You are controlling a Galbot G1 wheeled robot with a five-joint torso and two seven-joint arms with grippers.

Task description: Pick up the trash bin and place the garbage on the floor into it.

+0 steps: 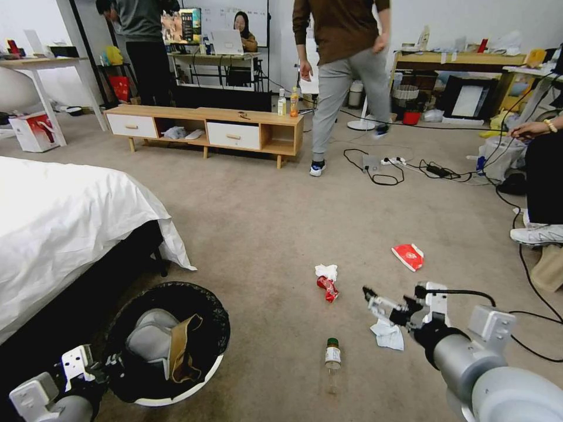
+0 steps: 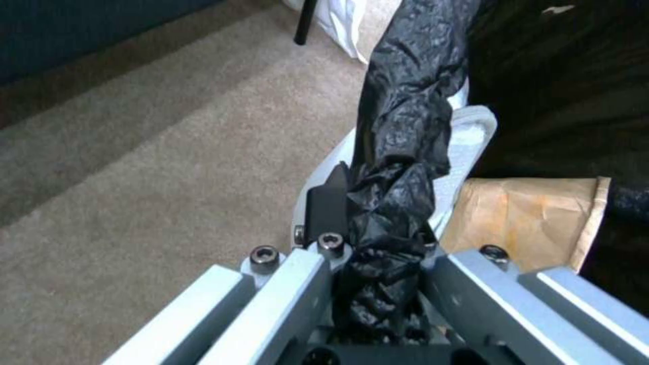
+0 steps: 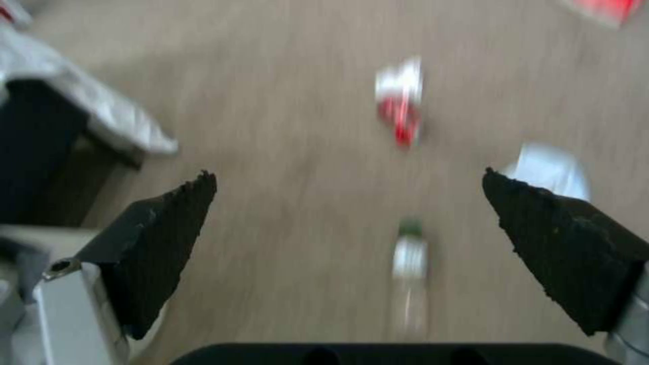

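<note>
The trash bin [image 1: 179, 394], white with a black bag, hangs at the lower left beside the bed. My left gripper [image 1: 114, 368] is shut on its rim; the left wrist view shows my left gripper [image 2: 379, 218] pinching the black bag [image 2: 405, 116] and the white rim. A crumpled brown paper bag [image 1: 182, 346] [image 2: 527, 218] lies inside. My right gripper [image 1: 375, 302] [image 3: 352, 213] is open and holds nothing above the carpet. On the floor lie a green-capped bottle [image 1: 332, 357] [image 3: 411, 263], a white tissue [image 1: 387, 335] [image 3: 551, 170], a crushed red can [image 1: 328, 288] [image 3: 402, 114] against another tissue [image 1: 326, 271], and a red packet [image 1: 408, 256].
A white-covered bed [image 1: 58, 223] fills the left side. A low wooden cabinet [image 1: 205, 126] with upright drink bottles [image 1: 293, 102] stands at the back. Cables [image 1: 410, 167] trail over the carpet on the right, near a seated person's shoe [image 1: 536, 234]. Another person stands behind.
</note>
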